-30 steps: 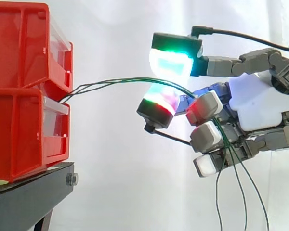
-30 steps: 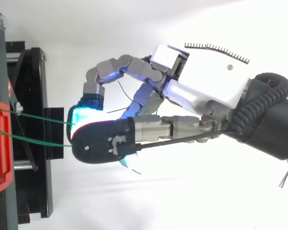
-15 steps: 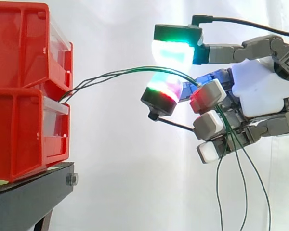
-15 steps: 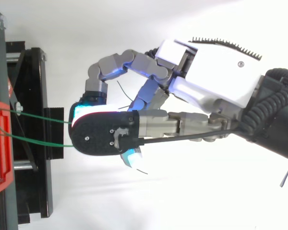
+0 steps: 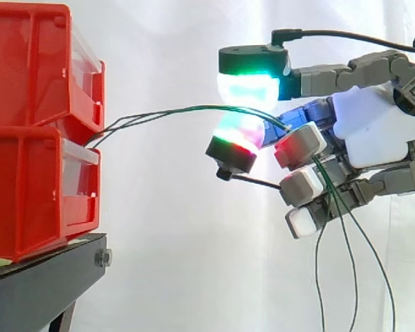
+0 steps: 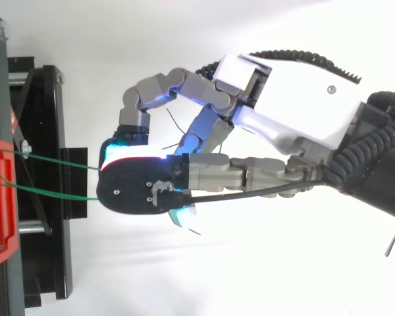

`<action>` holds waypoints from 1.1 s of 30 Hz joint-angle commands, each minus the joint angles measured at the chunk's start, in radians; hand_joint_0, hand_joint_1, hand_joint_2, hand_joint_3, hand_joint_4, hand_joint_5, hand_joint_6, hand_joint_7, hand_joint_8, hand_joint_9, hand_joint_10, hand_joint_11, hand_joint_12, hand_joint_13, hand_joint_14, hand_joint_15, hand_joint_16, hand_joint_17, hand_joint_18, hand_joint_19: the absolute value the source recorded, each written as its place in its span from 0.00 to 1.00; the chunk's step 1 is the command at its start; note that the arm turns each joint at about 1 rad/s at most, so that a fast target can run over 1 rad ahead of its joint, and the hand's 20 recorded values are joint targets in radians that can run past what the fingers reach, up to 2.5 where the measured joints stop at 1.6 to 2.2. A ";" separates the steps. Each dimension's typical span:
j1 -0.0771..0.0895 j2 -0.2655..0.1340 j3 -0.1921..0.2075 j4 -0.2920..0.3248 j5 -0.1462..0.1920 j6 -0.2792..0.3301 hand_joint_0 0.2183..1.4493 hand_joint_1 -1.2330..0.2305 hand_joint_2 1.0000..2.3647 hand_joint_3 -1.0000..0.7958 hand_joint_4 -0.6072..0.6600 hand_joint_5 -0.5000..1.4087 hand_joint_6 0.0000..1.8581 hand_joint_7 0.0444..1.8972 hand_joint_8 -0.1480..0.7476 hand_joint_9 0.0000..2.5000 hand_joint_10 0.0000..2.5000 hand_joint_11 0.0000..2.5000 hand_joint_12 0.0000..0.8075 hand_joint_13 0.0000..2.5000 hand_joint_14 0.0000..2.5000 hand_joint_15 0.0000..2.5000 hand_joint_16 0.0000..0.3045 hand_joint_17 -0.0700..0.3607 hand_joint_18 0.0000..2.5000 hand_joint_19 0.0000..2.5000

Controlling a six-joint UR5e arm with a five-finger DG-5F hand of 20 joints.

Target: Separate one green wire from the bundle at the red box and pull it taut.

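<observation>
Two red boxes [image 5: 34,131] are stacked at the left on the black stand [image 5: 41,277]. A few thin green wires [image 5: 166,113] leave the gap between the boxes and arch rightward to my hand [image 5: 373,131]. They pass through the narrow gap between an upper green-white fingertip [image 5: 249,86] and a lower red-green fingertip [image 5: 236,138]. Past the curled fingers, their loose ends [image 5: 353,277] hang down. From above, two wire strands [image 6: 52,163] run from the box to the hand [image 6: 296,105], whose dark fingertip hides where they are held. The hand is shut on the wires.
The stand's black frame [image 6: 46,184] and the box's red edge [image 6: 3,197] line the left of the top view. A white curtain is behind everything. Open space lies below and right of the boxes.
The hand has shifted slightly right, away from the boxes, and the lower pad has risen a little. The wires' arch is a bit flatter and longer.
</observation>
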 commanded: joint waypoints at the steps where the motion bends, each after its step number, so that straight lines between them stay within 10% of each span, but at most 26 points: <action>1: 0.000 0.000 0.000 -0.001 0.000 -0.001 0.30 0.41 0.01 0.48 0.56 0.19 0.46 0.58 0.50 0.55 0.01 0.40 0.54 0.48 0.01 0.33 0.20 0.48 0.39 0.24; 17: 0.000 0.000 0.000 -0.001 0.000 0.012 0.27 0.45 0.00 0.32 0.55 0.19 0.46 0.58 0.46 0.55 0.01 0.41 0.49 0.47 0.01 0.35 0.17 0.44 0.37 0.26; 33: 0.000 0.000 0.000 0.002 0.000 0.012 0.30 0.37 0.01 0.47 0.53 0.19 0.48 0.60 0.49 0.56 0.01 0.40 0.52 0.48 0.01 0.34 0.19 0.46 0.38 0.25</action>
